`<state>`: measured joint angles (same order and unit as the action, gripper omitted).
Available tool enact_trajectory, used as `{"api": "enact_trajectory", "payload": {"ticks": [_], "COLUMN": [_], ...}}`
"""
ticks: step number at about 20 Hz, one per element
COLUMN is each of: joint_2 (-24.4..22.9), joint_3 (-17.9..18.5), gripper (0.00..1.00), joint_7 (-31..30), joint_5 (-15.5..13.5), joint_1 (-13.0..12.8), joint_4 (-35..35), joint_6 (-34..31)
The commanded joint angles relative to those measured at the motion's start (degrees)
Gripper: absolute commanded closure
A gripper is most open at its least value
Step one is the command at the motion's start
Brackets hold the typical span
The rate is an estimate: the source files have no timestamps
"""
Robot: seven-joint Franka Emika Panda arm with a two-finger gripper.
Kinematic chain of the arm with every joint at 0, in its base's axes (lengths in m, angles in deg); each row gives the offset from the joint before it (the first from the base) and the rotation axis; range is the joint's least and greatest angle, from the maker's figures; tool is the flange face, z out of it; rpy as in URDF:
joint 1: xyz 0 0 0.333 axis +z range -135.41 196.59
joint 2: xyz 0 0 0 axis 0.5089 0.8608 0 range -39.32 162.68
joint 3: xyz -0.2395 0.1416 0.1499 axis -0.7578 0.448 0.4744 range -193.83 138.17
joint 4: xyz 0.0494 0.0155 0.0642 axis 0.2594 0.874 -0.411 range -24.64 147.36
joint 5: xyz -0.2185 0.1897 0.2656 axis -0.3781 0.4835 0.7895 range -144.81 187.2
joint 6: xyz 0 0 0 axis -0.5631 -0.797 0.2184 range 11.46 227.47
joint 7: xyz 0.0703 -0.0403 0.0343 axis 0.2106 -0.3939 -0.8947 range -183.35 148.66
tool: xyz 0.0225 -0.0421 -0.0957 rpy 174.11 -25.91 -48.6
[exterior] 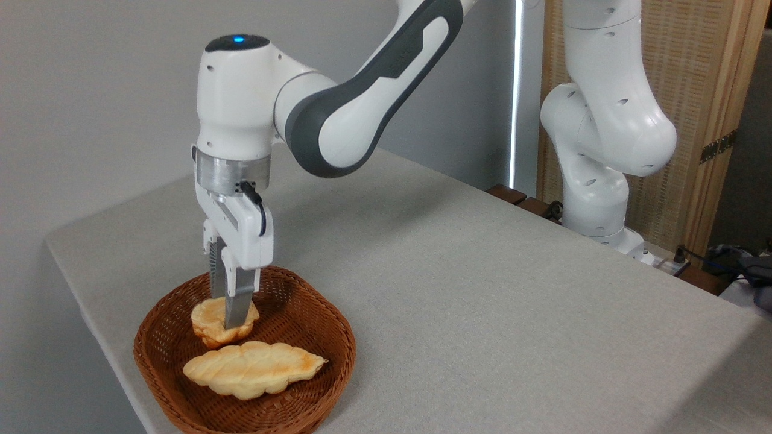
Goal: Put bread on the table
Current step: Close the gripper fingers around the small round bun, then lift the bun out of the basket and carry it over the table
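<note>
The bread [208, 325], a small round golden bun with a toasted top, is inside the brown wicker basket [329, 337] at the table's front left. My gripper [224, 310] comes straight down onto it. One finger [238, 301] crosses the bun's near side, and the other drops behind it with its tip hidden. The jaws look closed against the bun. The bun is low in the basket and slightly tilted. The table [482, 313] is covered in light grey cloth.
A longer braided loaf [253, 367] lies in the basket just in front of the bun, almost touching it. A second white robot arm [603, 132] stands at the table's back right, in front of a wooden screen. Cables lie at the far right edge.
</note>
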<state>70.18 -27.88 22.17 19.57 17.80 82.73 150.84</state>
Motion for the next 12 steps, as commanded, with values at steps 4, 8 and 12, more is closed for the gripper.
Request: {"api": "enact_trajectory", "payload": {"ticks": [4,8,12], "joint_2": [-6.99,-10.33,-13.06], "joint_3": [0.57,0.66,0.66], "gripper": [0.48,0.47,0.46], "joint_7": [-0.67,-0.76,-0.93], "joint_5": [-0.22,-0.22,-0.39], "joint_1": [0.31,0.4,0.4], "joint_4": [0.16,0.25,0.6], "joint_6": [-4.42,-11.44,-18.83]}}
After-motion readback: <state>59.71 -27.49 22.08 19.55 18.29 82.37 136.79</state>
